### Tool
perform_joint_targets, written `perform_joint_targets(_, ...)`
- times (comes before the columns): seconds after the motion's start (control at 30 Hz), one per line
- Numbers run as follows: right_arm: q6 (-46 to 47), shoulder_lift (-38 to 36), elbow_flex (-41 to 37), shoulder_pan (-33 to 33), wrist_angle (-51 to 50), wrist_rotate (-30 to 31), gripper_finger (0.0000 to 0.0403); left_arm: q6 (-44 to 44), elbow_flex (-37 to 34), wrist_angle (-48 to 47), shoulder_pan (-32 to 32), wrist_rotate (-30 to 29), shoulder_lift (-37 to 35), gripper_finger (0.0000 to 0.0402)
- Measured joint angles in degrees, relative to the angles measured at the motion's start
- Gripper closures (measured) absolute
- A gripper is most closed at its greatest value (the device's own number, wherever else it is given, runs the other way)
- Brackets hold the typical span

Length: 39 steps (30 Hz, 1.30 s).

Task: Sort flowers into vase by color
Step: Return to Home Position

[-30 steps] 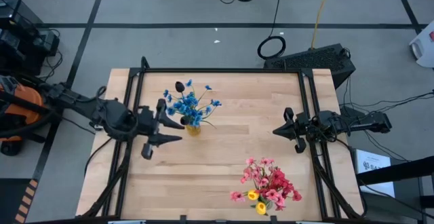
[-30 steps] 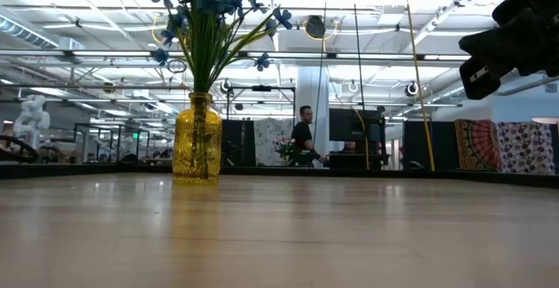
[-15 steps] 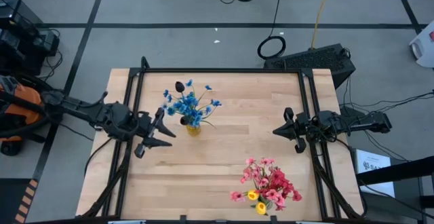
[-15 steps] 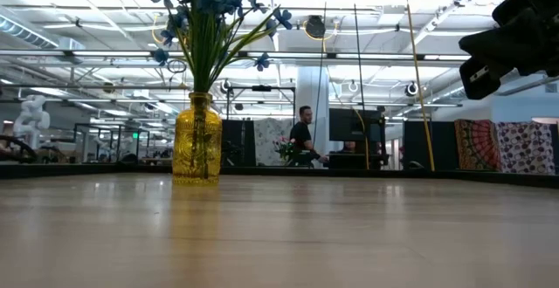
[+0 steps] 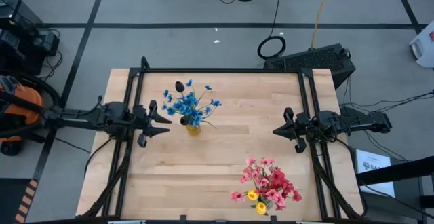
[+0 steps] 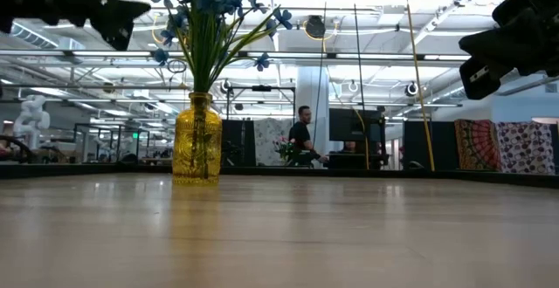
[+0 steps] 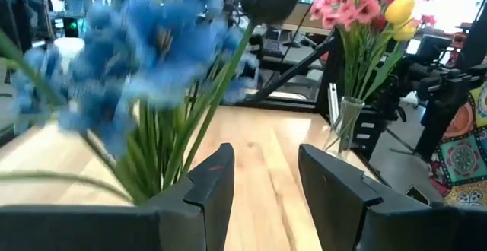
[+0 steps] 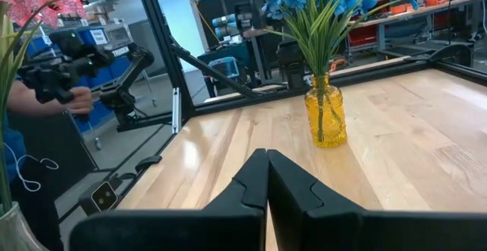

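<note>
I see L gripper (image 5: 165, 123) part open, empty, just beside blue flowers (image 5: 190, 104) in yellow vase (image 5: 193, 129), R gripper (image 5: 278, 131) closed, empty, rt side of table (image 5: 230, 159)

Even light from the bright hall ceiling (image 6: 367, 9) washes the pale wooden table (image 5: 230, 163), leaving only faint, soft shadows, while the blue artificial blossoms (image 7: 144, 49) closest in the left wrist view smear into blur.

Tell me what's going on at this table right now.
Nothing is being held. The left gripper hangs open beside the yellow vase of blue flowers and two dark buds. The right gripper is shut and empty at the right side of the table. The pink, red and yellow flowers stand in the transparent vase.
</note>
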Motion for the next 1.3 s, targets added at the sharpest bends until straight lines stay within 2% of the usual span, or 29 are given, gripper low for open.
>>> perform_joint_targets(0.17, 0.0, 0.0, 0.0, 0.0, 0.0, 0.0, 0.0403, -1.6, -5.4, 2.5, 2.1, 1.0, -2.6, 0.0247)
perform_joint_targets(0.37, 0.0, 0.0, 0.0, 0.0, 0.0, 0.0, 0.0403, -1.6, -11.1, 4.3, 4.9, -6.0, -5.3, 0.0247)
perform_joint_targets(0.57, 0.0, 0.0, 0.0, 0.0, 0.0, 0.0, 0.0403, -3.2, -15.1, 4.2, 6.2, -6.1, -8.4, 0.0247)
perform_joint_targets(0.83, 0.0, 0.0, 0.0, 0.0, 0.0, 0.0, 0.0403, -1.6, -15.3, 4.2, 6.2, -6.0, -15.1, 0.0247)
perform_joint_targets(1.0, 0.0, 0.0, 0.0, 0.0, 0.0, 0.0, 0.0403, -1.2, -15.3, 0.5, 6.2, -6.9, -19.1, 0.0247)
perform_joint_targets(1.3, 0.0, 0.0, 0.0, 0.0, 0.0, 0.0, 0.0403, 2.7, -15.3, -0.2, 6.2, -7.6, -18.9, 0.0247)
